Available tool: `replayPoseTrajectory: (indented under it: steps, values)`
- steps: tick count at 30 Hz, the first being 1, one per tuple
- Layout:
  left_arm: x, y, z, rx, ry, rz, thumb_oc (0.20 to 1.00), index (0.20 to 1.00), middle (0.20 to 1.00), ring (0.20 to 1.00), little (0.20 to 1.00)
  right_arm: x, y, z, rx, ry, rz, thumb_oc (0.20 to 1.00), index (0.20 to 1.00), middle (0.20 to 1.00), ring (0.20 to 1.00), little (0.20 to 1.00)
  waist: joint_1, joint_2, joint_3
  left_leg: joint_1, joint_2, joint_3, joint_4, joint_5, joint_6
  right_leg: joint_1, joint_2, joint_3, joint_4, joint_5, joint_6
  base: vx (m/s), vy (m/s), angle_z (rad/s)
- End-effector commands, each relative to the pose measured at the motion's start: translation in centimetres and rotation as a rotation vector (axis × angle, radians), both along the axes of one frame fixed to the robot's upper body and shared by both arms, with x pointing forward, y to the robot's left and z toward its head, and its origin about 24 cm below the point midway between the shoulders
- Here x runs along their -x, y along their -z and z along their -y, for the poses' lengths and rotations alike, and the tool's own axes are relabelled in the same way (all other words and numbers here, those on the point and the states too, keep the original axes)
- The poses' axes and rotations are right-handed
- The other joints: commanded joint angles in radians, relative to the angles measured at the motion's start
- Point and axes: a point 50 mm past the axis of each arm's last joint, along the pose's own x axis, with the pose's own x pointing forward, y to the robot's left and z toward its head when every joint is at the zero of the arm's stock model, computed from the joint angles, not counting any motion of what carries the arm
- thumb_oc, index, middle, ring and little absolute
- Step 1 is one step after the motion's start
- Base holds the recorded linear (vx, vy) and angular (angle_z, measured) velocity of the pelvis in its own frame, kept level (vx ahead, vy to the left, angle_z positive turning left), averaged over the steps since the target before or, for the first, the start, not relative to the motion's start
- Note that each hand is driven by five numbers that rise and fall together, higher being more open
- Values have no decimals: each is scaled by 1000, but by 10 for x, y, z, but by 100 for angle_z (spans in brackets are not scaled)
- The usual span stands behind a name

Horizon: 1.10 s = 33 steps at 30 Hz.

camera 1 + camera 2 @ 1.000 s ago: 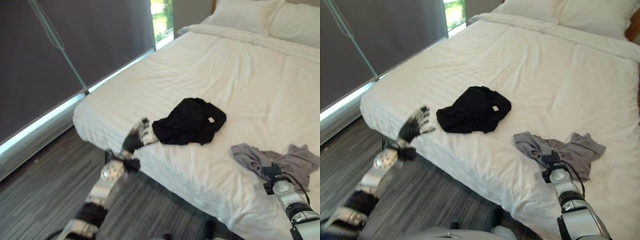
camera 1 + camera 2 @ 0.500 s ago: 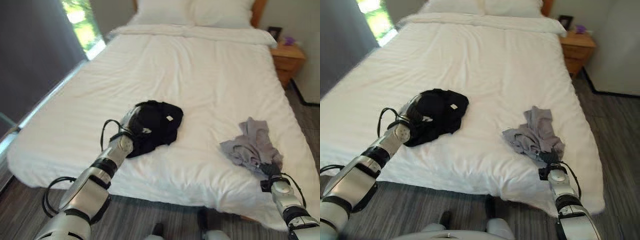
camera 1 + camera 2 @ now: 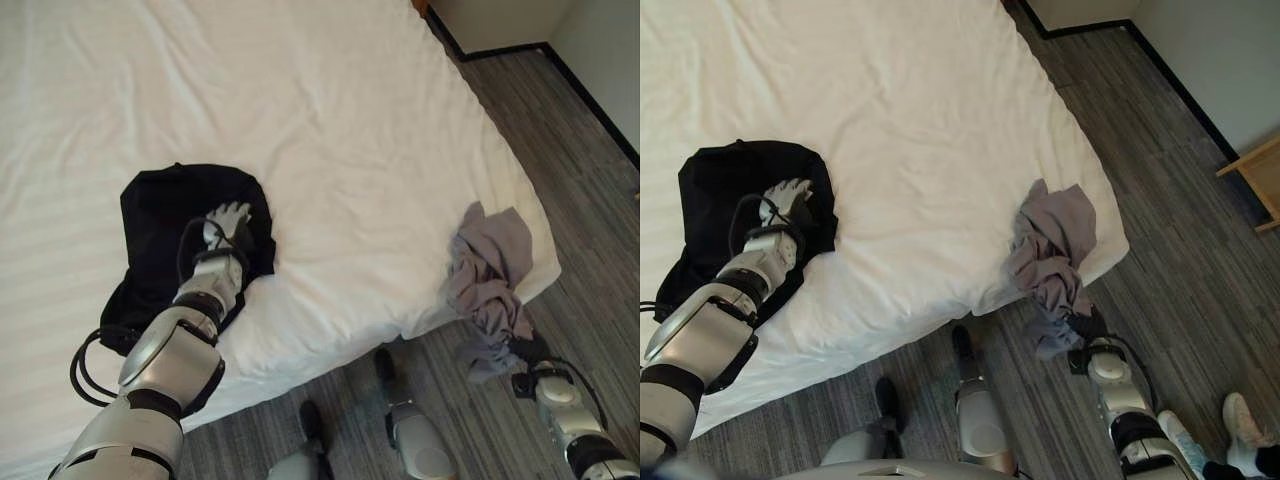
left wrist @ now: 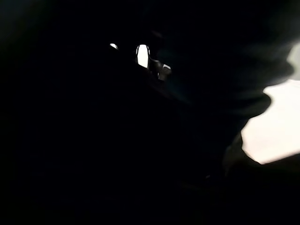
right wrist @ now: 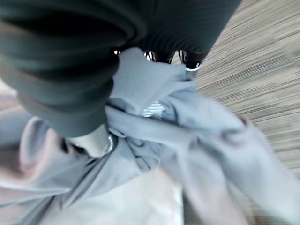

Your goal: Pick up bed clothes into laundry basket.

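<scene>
A crumpled black garment (image 3: 165, 235) lies on the smooth white bed (image 3: 330, 120) — the left hand (image 3: 226, 222) rests on it, fingers loosely spread. The right hand (image 5: 98, 70) grips soft grey cloth (image 3: 490, 270) — trailing off the bed's corner.

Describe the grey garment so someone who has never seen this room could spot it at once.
Start at the white bed and go to its corner nearest the wood floor. The grey garment hangs crumpled over that edge, its lower end gripped by the right hand. The only other garment is black.

Left hand (image 3: 228, 222) with fingers (image 3: 237, 210) extended flat; right hand (image 3: 524, 349) low, fingers clenched.
</scene>
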Motion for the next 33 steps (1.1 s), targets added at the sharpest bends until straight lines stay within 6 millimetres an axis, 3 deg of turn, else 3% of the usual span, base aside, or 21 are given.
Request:
replayPoseTrajectory:
  steps: [1, 3, 5, 6, 7, 8, 9, 13, 14, 15, 16, 17, 18, 19, 20, 22, 23, 27, 28, 29, 33]
  values:
    - [7, -5, -33, -167, -100, -132, 200, 200, 200, 200, 200, -24, -38, 15, 60, -2, 162, 200, 200, 200, 200, 200, 10, 19, -13, -65, 123, -58, -14, 40, -125, 125, -68, -18, -23, -99, 77, -150, 79, -45]
    - [17, 3, -47, -219, -137, -200, 200, 200, 200, 200, 200, -27, -42, 10, 48, -26, 186, 200, 200, 200, 200, 200, 27, 9, -20, -64, 132, -21, -14, 40, -122, 156, -70, -32, -23, -118, 77, -162, 92, -41]
    - [36, 31, -62, -215, -183, -296, 200, 200, 200, 200, 200, -24, -49, 16, 57, -28, 213, 200, 200, 200, 200, 200, 44, 1, -21, -50, 132, 4, -14, 41, -120, 170, -71, -34, -23, -100, 77, -89, 62, -65]
    - [64, -13, -127, -250, -300, -272, 200, 200, 200, 200, 200, -10, -57, 41, 105, 17, 223, 200, 200, 200, 200, 200, 72, 9, -18, -38, 130, 21, -14, 38, -120, 188, -77, -59, -23, -81, 77, -32, 2, -88]
    - [83, -2, -141, -246, -346, -274, 200, 200, 200, 200, 200, -3, -51, 42, 102, 32, 202, 200, 200, 200, 200, 200, 93, 11, -11, -29, 131, 35, -14, 41, -118, 209, -85, -98, -13, -87, 75, -39, -14, -110]
    - [84, -1, -142, -244, -349, -275, 200, 200, 200, 200, 200, -4, -52, 42, 104, 28, 201, 200, 200, 200, 200, 200, 88, 11, -13, -33, 129, 34, -14, 46, -118, 206, -86, -98, -14, -83, 75, -142, 5, -130]
    - [106, -2, -161, -191, -384, -230, 200, 200, 200, 200, 200, -6, -64, 46, 139, 1, 238, 200, 200, 200, 200, 200, 144, 24, -7, -22, 133, 82, -14, 59, -108, 264, -103, -207, 62, -131, 65, -176, 62, -121]
    - [104, -36, -161, 33, -390, 95, 200, 200, 200, 200, 200, -21, -87, 38, 198, -99, 306, 200, 200, 200, 200, 200, 241, 29, -30, -4, 140, 185, -14, 82, -93, 363, -145, -343, 167, -189, 53, -157, 53, -77]
    - [89, -66, -149, 52, -336, 247, 200, 200, 200, 200, 200, -47, -102, 18, 277, -169, 357, 200, 200, 200, 200, 200, 284, 35, -35, -6, 142, 203, -14, 93, -92, 398, -163, -395, 160, -177, 55, -132, -85, -108]
    - [79, -84, -126, 92, -225, 391, 200, 200, 200, 200, 200, -46, -101, 9, 293, -197, 357, 200, 200, 200, 200, 200, 320, 33, -41, -9, 141, 219, -14, 96, -91, 417, -183, -424, 156, -156, 61, -137, -127, -77]
    - [88, -114, -90, 155, -11, 576, 200, 200, 200, 200, 200, -42, -112, 12, 344, -186, 393, 200, 200, 200, 200, 200, 390, 37, -41, -4, 145, 242, -14, 98, -88, 450, -213, -472, 154, -128, 70, -59, -91, -75]
    - [92, -112, -92, 157, -20, 573, 200, 200, 200, 200, 200, -42, -112, 11, 347, -194, 391, 200, 200, 200, 200, 200, 381, 39, -47, 1, 145, 221, -13, 76, -96, 455, -210, -455, 153, -138, 76, -104, -221, -96]
    - [114, -48, -67, 350, 44, 575, 200, 200, 200, 200, 200, -33, -112, 12, 434, -164, 407, 200, 200, 200, 200, 200, 434, 33, -52, -1, 157, 240, -7, 89, -99, 491, -240, -504, 132, -112, 77, -117, -236, -70]
    - [120, -35, -51, 433, 81, 600, 200, 200, 200, 200, 200, -30, -108, 13, 470, -147, 383, 200, 200, 200, 200, 200, 446, 34, -57, -2, 167, 254, -5, 98, -102, 506, -247, -503, 113, -89, 77, -232, -318, -45]
    - [116, -40, 0, 509, 265, 666, 200, 200, 200, 200, 200, -37, -114, 3, 502, -154, 417, 200, 200, 200, 200, 200, 450, 21, -59, -5, 178, 265, -3, 109, -104, 519, -250, -509, 95, -92, 77, -193, -226, -20]
    - [102, -37, 47, 603, 403, 617, 200, 200, 200, 200, 200, -43, -125, -9, 591, -220, 453, 200, 200, 200, 200, 200, 437, 27, -67, 4, 192, 282, -2, 129, -118, 516, -234, -490, 68, -108, 77, -153, -279, -34]
    - [92, -48, 71, 704, 493, 654, 200, 200, 200, 200, 200, -53, -147, -13, 678, -242, 522, 200, 200, 200, 200, 200, 424, 50, -85, 13, 217, 291, -2, 150, -134, 521, -211, -488, 46, -145, 77, -58, -238, -45]
    - [87, -56, 102, 798, 595, 659, 200, 200, 200, 200, 200, -67, -173, -24, 779, -269, 615, 200, 200, 200, 200, 200, 408, 81, -86, 23, 258, 295, -3, 183, -159, 530, -168, -489, 24, -223, 73, -39, -220, -62]
    - [86, -56, 126, 826, 673, 622, 200, 200, 200, 200, 200, -76, -187, -41, 828, -313, 688, 200, 200, 200, 200, 200, 390, 106, -88, 30, 292, 296, -2, 214, -179, 533, -134, -484, 8, -266, 55, -102, -313, -96]
    - [84, -54, 132, 834, 672, 608, 200, 200, 200, 200, 200, -81, -193, -52, 840, -340, 726, 200, 200, 200, 200, 200, 379, 128, -78, 29, 335, 319, 0, 261, -188, 526, -94, -487, 2, -276, 32, -119, -393, -83]
    - [81, -51, 147, 859, 705, 579, 200, 200, 200, 200, 200, -84, -207, -86, 847, -438, 852, 200, 200, 200, 200, 200, 357, 166, -52, 59, 379, 218, 11, 268, -206, 514, -23, -422, -18, -327, -13, -4, -289, -95]
